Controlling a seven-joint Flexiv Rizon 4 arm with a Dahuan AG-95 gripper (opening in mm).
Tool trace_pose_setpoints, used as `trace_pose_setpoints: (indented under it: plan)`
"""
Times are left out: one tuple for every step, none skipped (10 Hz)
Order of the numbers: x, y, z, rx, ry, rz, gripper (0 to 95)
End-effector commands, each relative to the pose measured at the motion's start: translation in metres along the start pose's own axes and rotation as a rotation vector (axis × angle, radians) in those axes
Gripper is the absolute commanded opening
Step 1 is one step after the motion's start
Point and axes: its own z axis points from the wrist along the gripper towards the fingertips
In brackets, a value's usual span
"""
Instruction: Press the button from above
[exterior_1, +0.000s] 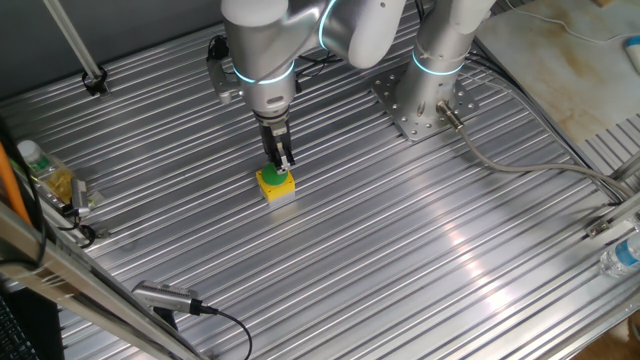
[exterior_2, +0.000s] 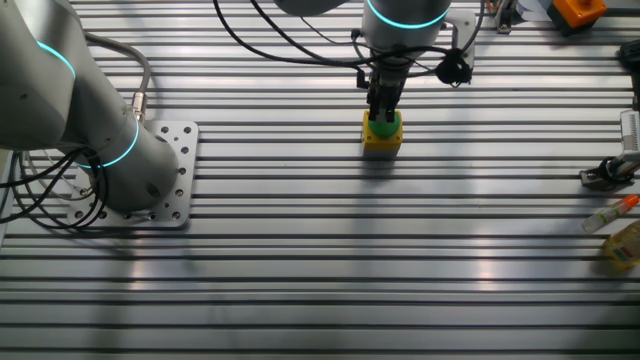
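Observation:
The button is a green round cap (exterior_1: 271, 178) on a yellow cube with a pale grey base, standing on the ribbed metal table; it also shows in the other fixed view (exterior_2: 384, 128). My gripper (exterior_1: 279, 160) points straight down over it, and its dark fingertips sit on or just at the green cap. In the other fixed view the gripper (exterior_2: 380, 112) covers the cap's upper part. No gap between the fingertips can be made out, so they are closed.
The arm's base plate (exterior_1: 412, 115) stands at the back right, seen also in the other fixed view (exterior_2: 165, 190). A grey cable (exterior_1: 520, 170) runs right. A bottle (exterior_1: 45, 172) sits at the left edge, a grey camera with a black cable at the front left.

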Motion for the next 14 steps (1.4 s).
trace_pose_setpoints:
  plan:
    - [0.000,0.000,0.000,0.004,0.004,-0.008,0.0]
    - [0.000,0.000,0.000,0.002,0.000,-0.009,0.0]
    - [0.000,0.000,0.000,0.001,0.001,-0.008,0.0]
    - [0.001,-0.001,0.000,0.003,0.004,-0.013,0.0]
    - [0.001,-0.002,0.000,0.003,0.004,-0.014,0.0]
    - [0.005,-0.009,0.000,0.000,0.003,-0.028,0.0]
    - [0.006,-0.011,0.000,-0.001,0.003,-0.032,0.0]
    - [0.008,-0.013,0.000,0.000,0.003,-0.036,0.0]
    - [0.009,-0.013,0.000,-0.002,0.002,-0.037,0.0]
    - [0.009,-0.013,0.000,-0.002,0.001,-0.035,0.0]
    - [0.009,-0.013,-0.001,-0.003,0.000,-0.032,0.0]
    - [0.005,-0.015,-0.002,-0.007,-0.002,-0.038,0.0]
    - [0.001,-0.016,-0.004,-0.011,0.002,-0.040,0.0]
    - [-0.002,-0.014,-0.005,-0.012,0.005,-0.035,0.0]
